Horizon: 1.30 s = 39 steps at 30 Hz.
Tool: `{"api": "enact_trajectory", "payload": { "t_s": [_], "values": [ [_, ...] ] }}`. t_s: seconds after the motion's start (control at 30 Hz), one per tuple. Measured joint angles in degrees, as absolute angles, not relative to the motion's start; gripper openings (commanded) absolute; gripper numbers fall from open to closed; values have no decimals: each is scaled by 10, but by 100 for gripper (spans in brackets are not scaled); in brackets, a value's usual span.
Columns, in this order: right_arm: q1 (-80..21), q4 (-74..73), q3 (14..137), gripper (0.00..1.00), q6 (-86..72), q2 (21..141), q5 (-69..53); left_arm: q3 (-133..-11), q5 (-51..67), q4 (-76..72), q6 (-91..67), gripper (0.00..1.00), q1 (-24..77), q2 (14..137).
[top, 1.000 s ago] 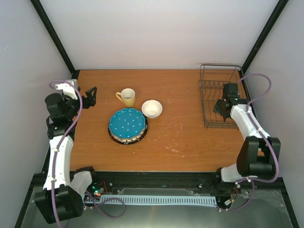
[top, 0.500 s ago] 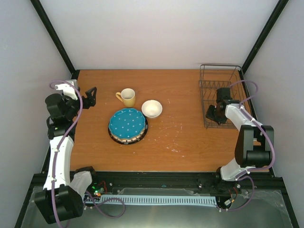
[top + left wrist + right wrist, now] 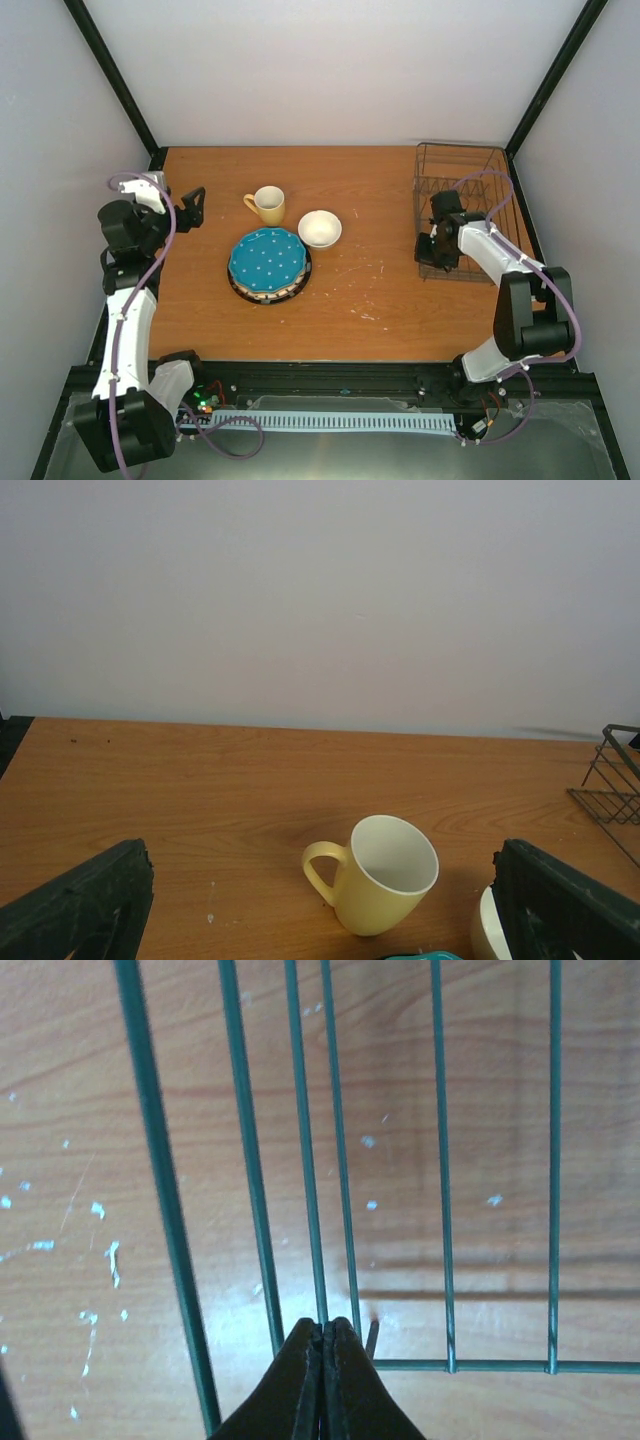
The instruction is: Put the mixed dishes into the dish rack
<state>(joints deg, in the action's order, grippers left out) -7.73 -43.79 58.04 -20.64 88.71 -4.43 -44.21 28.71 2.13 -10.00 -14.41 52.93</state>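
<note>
The dish rack [image 3: 462,160] stands at the back right of the table. My right gripper [image 3: 432,250] is at its near left corner, shut on one of its thin wires [image 3: 305,1160]; the fingertips [image 3: 323,1325] pinch that wire just above a cross wire. A yellow mug [image 3: 268,205] stands upright beside a small white bowl [image 3: 319,228]. Just in front of them, a teal dotted plate [image 3: 267,258] tops a stack whose striped rim [image 3: 270,296] shows below. My left gripper [image 3: 192,205] hovers open to the left of the mug [image 3: 388,880], and nothing lies between its fingers [image 3: 90,905].
Black corner posts [image 3: 110,80] and white walls close in the table on three sides. The rack sits close to the right wall. White scuff marks [image 3: 355,270] dot the wood between the plates and the rack.
My right arm has swung left along the rack's near edge, and the rack has shifted slightly left with it. The left arm has barely moved.
</note>
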Motion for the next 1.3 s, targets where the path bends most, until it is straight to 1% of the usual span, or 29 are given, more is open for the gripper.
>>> {"api": "enact_trajectory", "payload": {
  "t_s": [0.4, 0.63, 0.77, 0.87, 1.03, 1.17, 1.3],
  "values": [
    [-132, -493, 540, 3, -208, 814, -69, -433, 288, 18, -102, 93, -144, 513],
    [-198, -514, 487, 3, -223, 805, -99, -432, 288, 17, -105, 93, -144, 508],
    [-213, -535, 482, 3, -238, 793, -91, -431, 288, 17, -106, 93, -144, 503],
    [-215, -557, 500, 3, -253, 785, -51, -431, 288, 17, -106, 93, -144, 503],
    [-215, -562, 569, 3, -267, 790, 25, -431, 287, 17, -106, 93, -144, 503],
    [-215, -545, 623, 3, -265, 840, 59, -431, 286, 17, -106, 93, -144, 503],
    [-214, -513, 657, 3, -254, 928, 82, -431, 283, 18, -105, 93, -144, 503]
  ]
}}
